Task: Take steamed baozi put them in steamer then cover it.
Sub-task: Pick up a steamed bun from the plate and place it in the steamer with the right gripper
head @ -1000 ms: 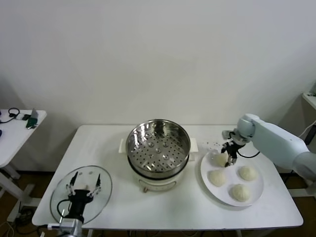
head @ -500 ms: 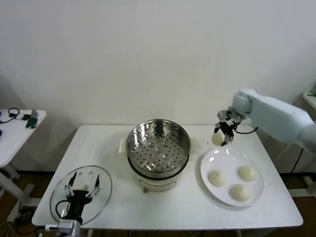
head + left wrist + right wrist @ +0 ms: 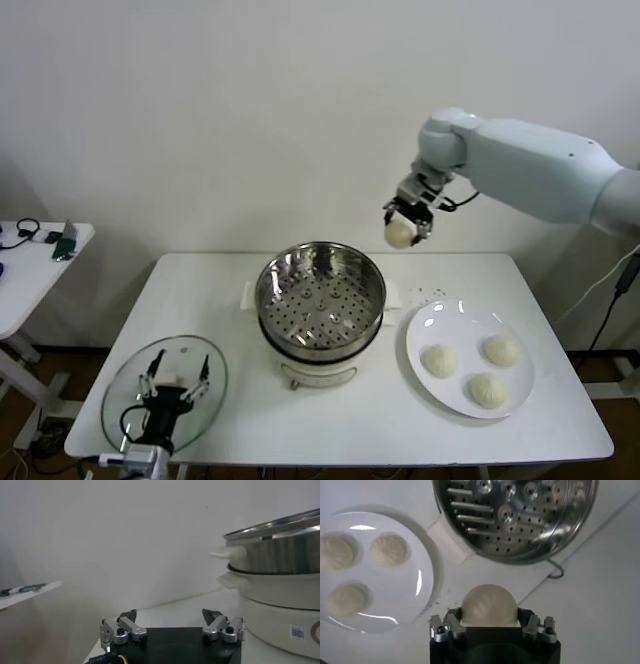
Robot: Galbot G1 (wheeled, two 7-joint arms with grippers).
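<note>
My right gripper (image 3: 402,226) is shut on one cream-white baozi (image 3: 399,233) and holds it high in the air, just right of the steamer's rim. In the right wrist view the baozi (image 3: 488,605) sits between the fingers, with the steamer (image 3: 515,515) below. The shiny steel steamer (image 3: 320,293) with its perforated floor stands empty on the cream pot base at the table's middle. Three baozi (image 3: 439,360) lie on the white plate (image 3: 452,320) at the right. My left gripper (image 3: 172,383) is open, parked at the front left over the glass lid (image 3: 118,395).
The white table's front edge (image 3: 340,458) runs below the plate and lid. A small side table (image 3: 40,255) with cables stands at the far left. In the left wrist view the pot base (image 3: 280,615) is close on the right.
My right gripper lifted one baozi off the plate and carried it up and left toward the steamer. Three baozi stay on the plate. The left arm barely moved.
</note>
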